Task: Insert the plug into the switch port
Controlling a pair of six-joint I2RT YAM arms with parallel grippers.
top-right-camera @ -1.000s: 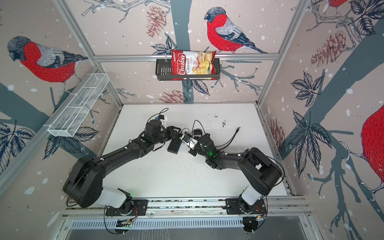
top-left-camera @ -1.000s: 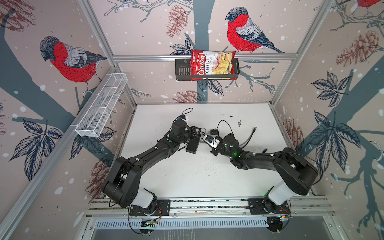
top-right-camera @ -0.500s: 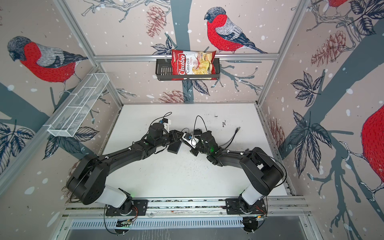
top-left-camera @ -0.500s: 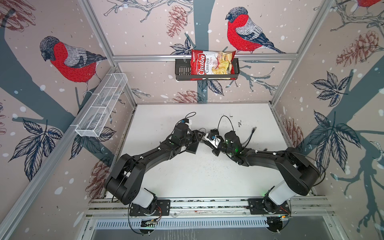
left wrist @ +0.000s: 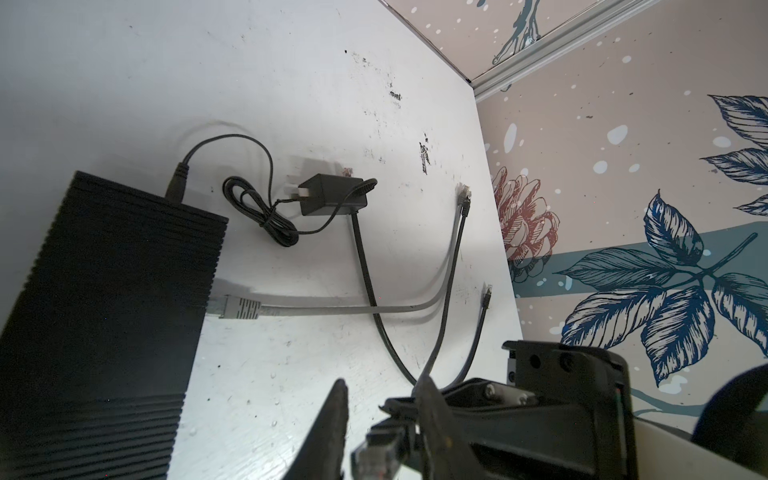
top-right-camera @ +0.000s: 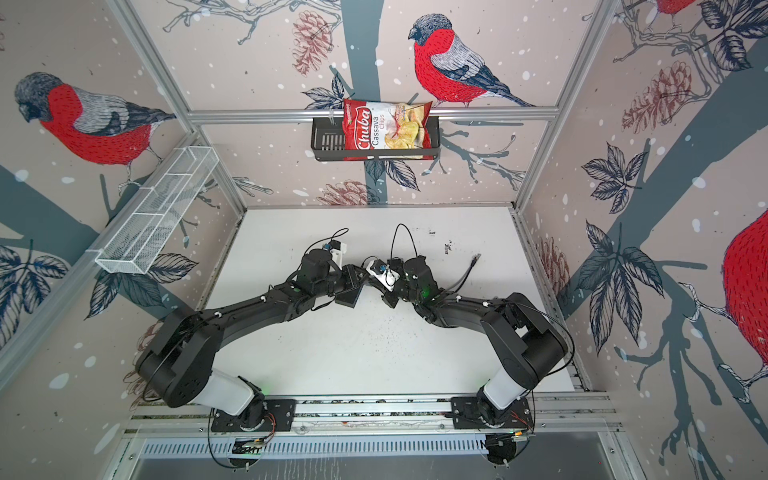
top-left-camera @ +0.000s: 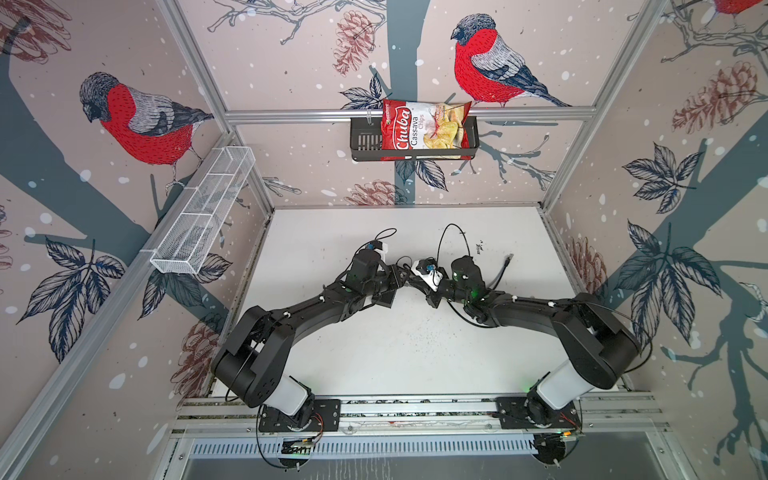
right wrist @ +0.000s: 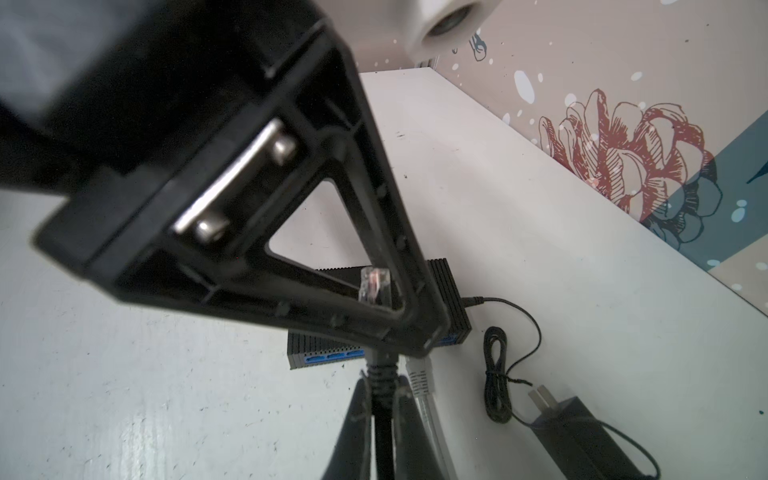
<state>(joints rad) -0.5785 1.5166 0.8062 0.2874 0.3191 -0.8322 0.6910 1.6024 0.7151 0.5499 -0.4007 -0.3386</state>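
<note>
Right tool (right wrist: 382, 388) pinches the cable (right wrist: 383, 436) behind the plug (right wrist: 375, 286), itself between left tool (left wrist: 383, 384) fingers (left wrist: 332, 424) (grip unclear)

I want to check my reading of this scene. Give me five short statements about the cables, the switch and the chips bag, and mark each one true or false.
1. A gray cable is plugged into the switch. True.
2. The clear plug is inserted in the switch. False: it is outside it, in the air.
3. The right claw is shut on a black cable. True.
4. The adapter rests on top of the switch. False: it lies on the table beside it.
5. The chips bag lies on the table. False: it stands in the basket on the back wall.
</note>
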